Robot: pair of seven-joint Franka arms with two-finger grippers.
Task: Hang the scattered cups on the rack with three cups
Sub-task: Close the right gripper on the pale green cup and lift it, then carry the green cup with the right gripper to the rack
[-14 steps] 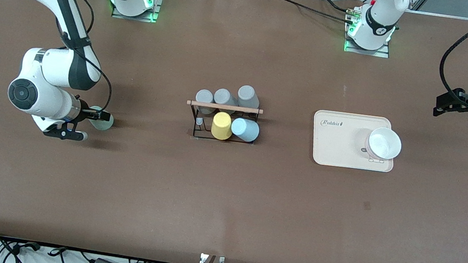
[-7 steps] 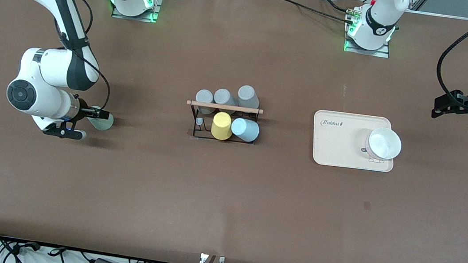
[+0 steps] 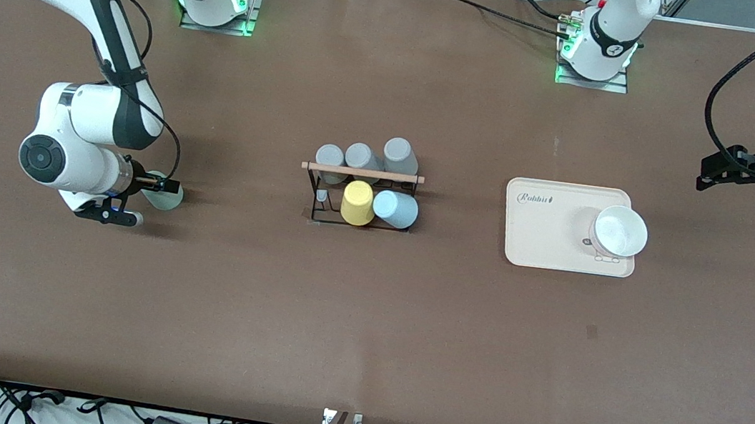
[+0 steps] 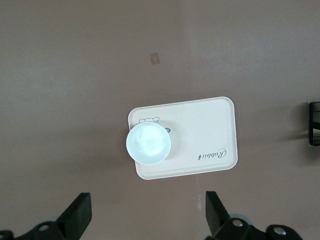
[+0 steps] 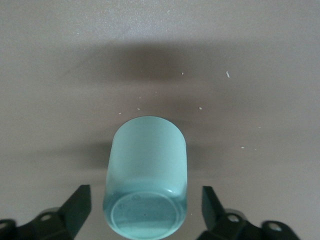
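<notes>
The pale mint green cup (image 3: 165, 195) rests on the table toward the right arm's end, its base turned to the right wrist camera (image 5: 146, 180). My right gripper (image 3: 146, 198) is low at the cup, open, with one finger on each side of the base (image 5: 145, 206) and a gap to each. The light blue cup (image 3: 396, 208) sits tilted on the black wire rack (image 3: 362, 173) beside a yellow cup (image 3: 357, 202). My left gripper (image 3: 712, 171) is open and empty, raised over the left arm's end of the table (image 4: 148, 218).
Three grey cups (image 3: 360, 157) sit on the rack's row nearer the robots. A cream tray (image 3: 541, 232) with a white bowl (image 3: 620, 231) lies between the rack and the left arm's end; both show in the left wrist view, tray (image 4: 210, 125) and bowl (image 4: 148, 144).
The right arm's wrist has shifted slightly by the mint cup, which has not moved. The left gripper has stayed in place.
</notes>
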